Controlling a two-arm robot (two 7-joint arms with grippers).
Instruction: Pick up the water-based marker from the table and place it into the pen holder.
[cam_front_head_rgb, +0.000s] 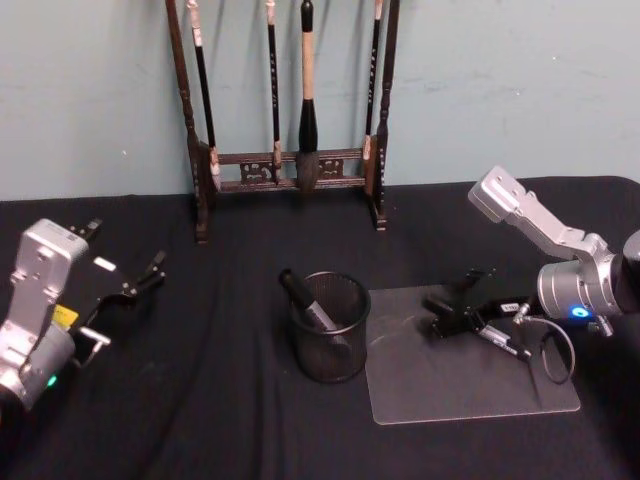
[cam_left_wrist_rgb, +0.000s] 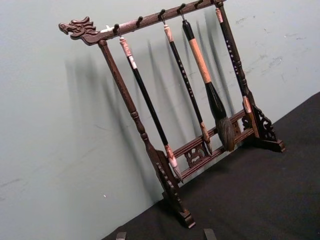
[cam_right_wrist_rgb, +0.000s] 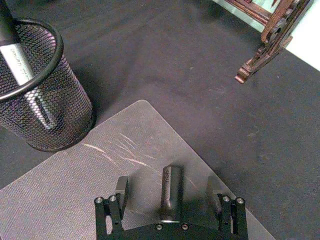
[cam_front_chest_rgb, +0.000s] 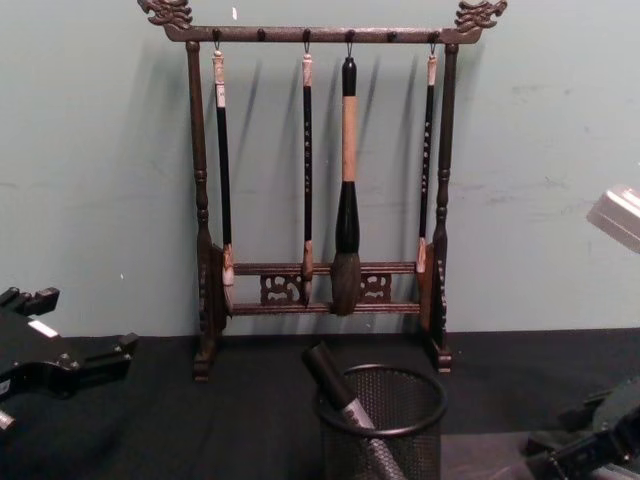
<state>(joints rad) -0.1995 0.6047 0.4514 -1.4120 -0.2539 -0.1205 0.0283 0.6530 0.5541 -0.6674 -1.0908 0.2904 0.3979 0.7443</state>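
Task judged not yet done: the water-based marker (cam_front_head_rgb: 305, 298) is still on the mat; another marker is seen inside the pen holder (cam_front_head_rgb: 328, 358), leaned against the rim, upper end standing above it.

The holder is placed to the left of the right gripper (cam_front_head_rgb: 455, 298), near but apart. That gripper is held low over the clear mat (cam_front_head_rgb: 470, 385), jaws spread, a dark marker between them.

The left gripper (cam_front_head_rgb: 125, 250) is parked well off on the holder's far side, jaws apart, empty.

Gripping, lifting and placing the marker appear left.

Holder contents: one marker noted. Through the mesh a second item cannot be ruled out.
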